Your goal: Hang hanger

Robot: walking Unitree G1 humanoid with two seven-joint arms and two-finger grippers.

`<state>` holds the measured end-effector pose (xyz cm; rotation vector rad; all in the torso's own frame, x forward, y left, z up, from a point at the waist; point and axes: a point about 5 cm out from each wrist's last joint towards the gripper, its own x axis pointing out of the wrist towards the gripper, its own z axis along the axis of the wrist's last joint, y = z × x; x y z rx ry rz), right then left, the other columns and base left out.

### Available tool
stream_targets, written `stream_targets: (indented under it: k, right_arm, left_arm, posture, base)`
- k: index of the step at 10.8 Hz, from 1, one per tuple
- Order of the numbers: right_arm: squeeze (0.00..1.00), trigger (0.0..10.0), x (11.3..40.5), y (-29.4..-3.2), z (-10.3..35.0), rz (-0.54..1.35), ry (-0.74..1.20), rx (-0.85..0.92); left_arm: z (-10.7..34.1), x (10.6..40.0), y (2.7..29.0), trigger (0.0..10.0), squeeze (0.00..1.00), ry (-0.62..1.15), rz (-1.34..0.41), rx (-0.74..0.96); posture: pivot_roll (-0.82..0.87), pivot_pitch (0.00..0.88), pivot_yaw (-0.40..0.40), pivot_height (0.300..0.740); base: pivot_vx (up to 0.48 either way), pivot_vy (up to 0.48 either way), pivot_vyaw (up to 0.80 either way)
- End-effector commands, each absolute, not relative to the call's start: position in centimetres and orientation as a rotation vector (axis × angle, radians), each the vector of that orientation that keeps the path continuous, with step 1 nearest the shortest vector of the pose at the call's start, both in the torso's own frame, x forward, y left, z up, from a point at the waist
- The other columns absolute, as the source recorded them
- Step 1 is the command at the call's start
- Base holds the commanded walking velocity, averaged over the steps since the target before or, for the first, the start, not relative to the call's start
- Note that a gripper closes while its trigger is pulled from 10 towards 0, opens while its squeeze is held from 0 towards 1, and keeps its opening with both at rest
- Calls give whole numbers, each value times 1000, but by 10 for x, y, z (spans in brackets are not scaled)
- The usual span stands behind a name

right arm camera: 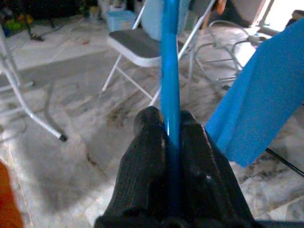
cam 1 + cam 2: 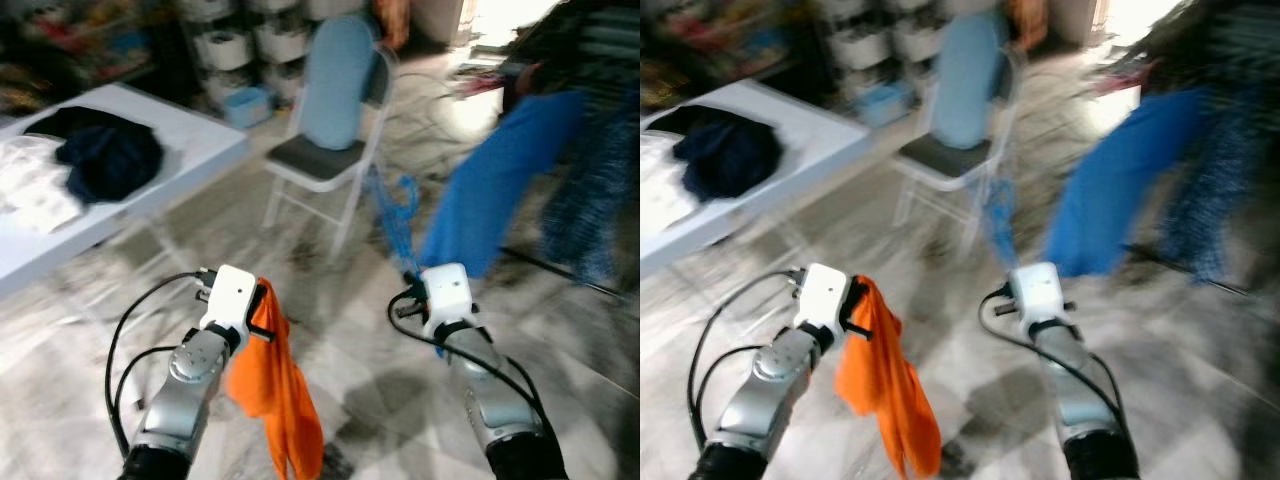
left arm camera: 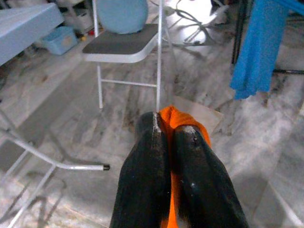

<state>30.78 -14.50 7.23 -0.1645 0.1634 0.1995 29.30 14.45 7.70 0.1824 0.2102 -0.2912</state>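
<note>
My right gripper (image 1: pixel 169 124) is shut on a blue plastic hanger (image 1: pixel 170 61), whose bar rises between its black fingers; in the left eye view the blue hanger (image 2: pixel 397 215) sticks up above my right wrist. My left gripper (image 3: pixel 164 127) is shut on an orange garment (image 2: pixel 275 390) that hangs limp from the left wrist toward the floor. A blue garment (image 2: pixel 490 190) hangs at the right, ahead of my right arm.
A white folding chair (image 2: pixel 325 150) with a light blue cushion stands ahead in the middle. A white table (image 2: pixel 170 130) with dark and white clothes is at the left. A clothes rack with patterned garments (image 2: pixel 590 190) stands at the right. Marbled floor lies between.
</note>
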Motion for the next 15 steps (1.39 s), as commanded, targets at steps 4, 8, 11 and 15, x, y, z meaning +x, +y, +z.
stream_targets:
  k: [4, 8, 11, 15]
  right_arm:
    - [0, 10000, 311, -136, 79, 224, 131, -162]
    - [0, 10000, 311, -135, 78, 215, 141, -168]
    - [0, 10000, 311, -136, 78, 210, 139, -173]
    - [0, 10000, 312, -136, 77, 198, 143, -183]
  left_arm:
    - [83, 296, 145, 10000, 0, 188, -290, 176]
    - [82, 295, 146, 10000, 0, 191, -289, 171]
    - [81, 295, 144, 10000, 0, 187, -299, 170]
    - [85, 289, 136, 10000, 0, 129, -322, 102]
  posture:
    - [-124, 0, 111, 740]
    - [-123, 0, 112, 740]
    - [-124, 0, 111, 740]
    - [-119, 0, 108, 740]
  base:
    - [0, 480, 0]
    - [0, 480, -358]
    - [0, 480, -198]
    - [0, 240, -106]
